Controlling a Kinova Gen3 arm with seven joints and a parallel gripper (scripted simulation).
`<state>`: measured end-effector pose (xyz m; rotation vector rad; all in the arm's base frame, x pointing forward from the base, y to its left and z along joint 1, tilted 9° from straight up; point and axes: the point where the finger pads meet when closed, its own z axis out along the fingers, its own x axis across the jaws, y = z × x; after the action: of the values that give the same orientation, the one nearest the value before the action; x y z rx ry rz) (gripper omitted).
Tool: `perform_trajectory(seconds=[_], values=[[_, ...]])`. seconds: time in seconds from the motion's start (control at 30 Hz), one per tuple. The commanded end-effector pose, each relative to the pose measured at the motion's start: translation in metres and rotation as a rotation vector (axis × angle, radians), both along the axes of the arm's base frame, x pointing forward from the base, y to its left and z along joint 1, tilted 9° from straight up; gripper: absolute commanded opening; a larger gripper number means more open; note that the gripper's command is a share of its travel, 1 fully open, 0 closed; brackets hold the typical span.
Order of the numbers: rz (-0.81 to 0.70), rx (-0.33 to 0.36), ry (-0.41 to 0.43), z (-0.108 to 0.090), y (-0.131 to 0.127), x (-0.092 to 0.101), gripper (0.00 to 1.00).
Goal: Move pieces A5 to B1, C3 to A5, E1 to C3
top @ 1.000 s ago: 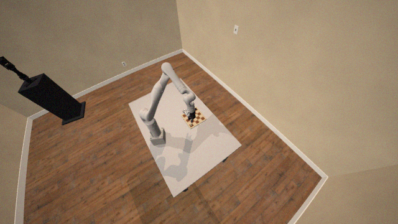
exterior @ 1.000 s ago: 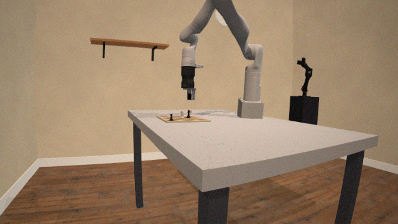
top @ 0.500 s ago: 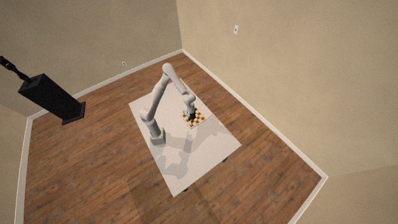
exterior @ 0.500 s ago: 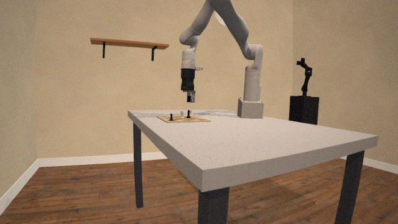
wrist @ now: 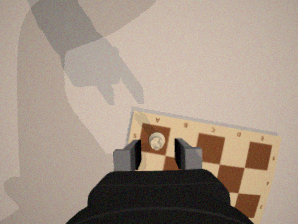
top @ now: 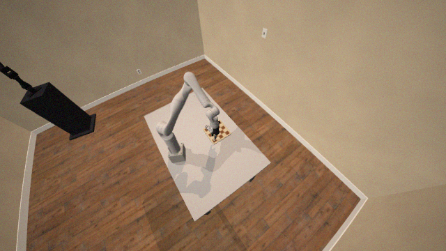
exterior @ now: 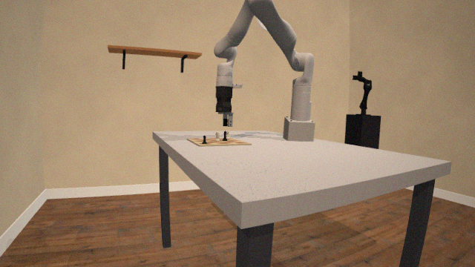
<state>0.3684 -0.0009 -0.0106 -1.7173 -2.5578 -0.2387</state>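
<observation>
Wrist view: gripper body [wrist: 158, 161] [exterior: 227, 119] [top: 215, 132] hides the chessboard's [wrist: 192, 129] [exterior: 237, 143] [top: 226, 134] near rows, and the frame cuts its lower part. Exterior: arm's elbow [exterior: 260, 1] cropped at top. Top: chess pieces too small and blurred to identify.

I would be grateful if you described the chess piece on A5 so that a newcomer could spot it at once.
On the pale rectangular table, find the brown-and-cream chequered board. At the corner where column A meets row 5 is a small off-white rounded chess piece. Its brown corner square, marked by that letter and digit, sets it apart.
</observation>
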Motion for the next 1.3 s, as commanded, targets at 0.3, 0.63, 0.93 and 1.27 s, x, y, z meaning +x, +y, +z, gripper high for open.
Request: perform_trajectory(seconds=[0.3,0.63,0.93,1.27], values=[[-0.002,-0.003,0.004,-0.012,0.0,-0.001,0.73],[-0.002,-0.003,0.004,-0.016,0.001,-0.001,0.73],[-0.002,-0.003,0.004,-0.016,0.001,-0.001,0.73],[-0.002,-0.003,0.004,-0.016,0.001,-0.001,0.73]])
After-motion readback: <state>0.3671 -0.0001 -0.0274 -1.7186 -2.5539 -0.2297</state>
